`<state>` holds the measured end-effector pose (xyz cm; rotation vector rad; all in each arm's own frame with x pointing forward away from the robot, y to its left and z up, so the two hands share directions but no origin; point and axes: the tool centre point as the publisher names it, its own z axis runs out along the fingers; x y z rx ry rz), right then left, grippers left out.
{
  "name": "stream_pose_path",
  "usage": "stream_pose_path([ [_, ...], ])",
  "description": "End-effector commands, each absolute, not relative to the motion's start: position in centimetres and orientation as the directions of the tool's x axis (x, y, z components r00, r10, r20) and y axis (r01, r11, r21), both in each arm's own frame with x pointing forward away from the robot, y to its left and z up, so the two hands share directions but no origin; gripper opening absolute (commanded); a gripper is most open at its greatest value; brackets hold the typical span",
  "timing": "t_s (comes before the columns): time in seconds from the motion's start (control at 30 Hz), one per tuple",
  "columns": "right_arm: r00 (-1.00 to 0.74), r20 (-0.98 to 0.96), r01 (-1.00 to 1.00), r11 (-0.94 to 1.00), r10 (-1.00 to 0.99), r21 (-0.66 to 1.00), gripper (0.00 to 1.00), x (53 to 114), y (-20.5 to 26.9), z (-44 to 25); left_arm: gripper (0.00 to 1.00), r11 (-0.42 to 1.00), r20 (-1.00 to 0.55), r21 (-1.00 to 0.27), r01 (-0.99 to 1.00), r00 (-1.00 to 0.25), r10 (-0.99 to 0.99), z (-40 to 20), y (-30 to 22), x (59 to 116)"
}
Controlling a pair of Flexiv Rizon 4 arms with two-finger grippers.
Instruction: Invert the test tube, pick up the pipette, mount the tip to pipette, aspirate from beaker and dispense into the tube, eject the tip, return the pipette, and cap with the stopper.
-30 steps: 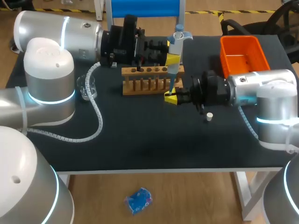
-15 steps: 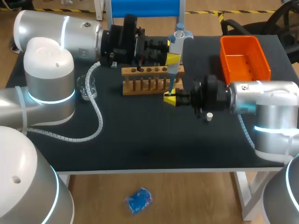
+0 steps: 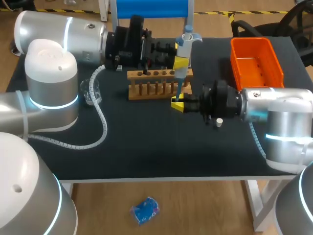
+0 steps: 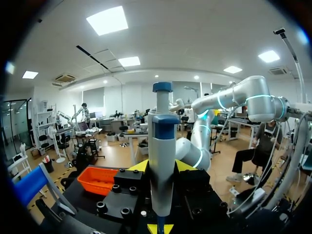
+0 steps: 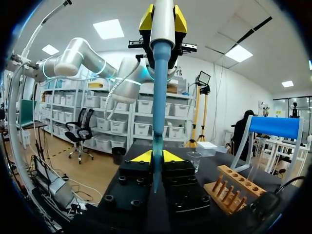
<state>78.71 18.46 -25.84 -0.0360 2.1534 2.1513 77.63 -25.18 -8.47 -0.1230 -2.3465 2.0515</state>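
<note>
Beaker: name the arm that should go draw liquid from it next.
Left. The left tool grips the pipette, and the beaker stands on that side of the rack; the right tool only pinches the pipette's lower end.

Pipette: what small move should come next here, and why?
Probably press the right hand slightly upward to seat the tip on the pipette, then open it. The left hand holds the pipette upright beside the rack, and the right wrist view shows its blue shaft ending between the right hand's fingers, which pinch the tip. Whether the tip is fully seated cannot be seen.
</note>
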Motion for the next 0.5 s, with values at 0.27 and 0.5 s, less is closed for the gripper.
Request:
stream_pose_path([
  [0.27,-0.999,-0.046,-0.045,0.057,0.021,0.997,1.0,78.0,16.8,-26.6,0.0,0.128,-0.036,-0.991,0.046,-0.996,0.076,-8.8,-25.1,77.6],
  [0.5,-0.998,-0.045,-0.051,0.116,-0.052,0.992,1.0,77.3,14.7,-26.3,0.0,0.128,-0.036,-0.991,0.046,-0.996,0.076,-8.8,-25.1,77.6],
])
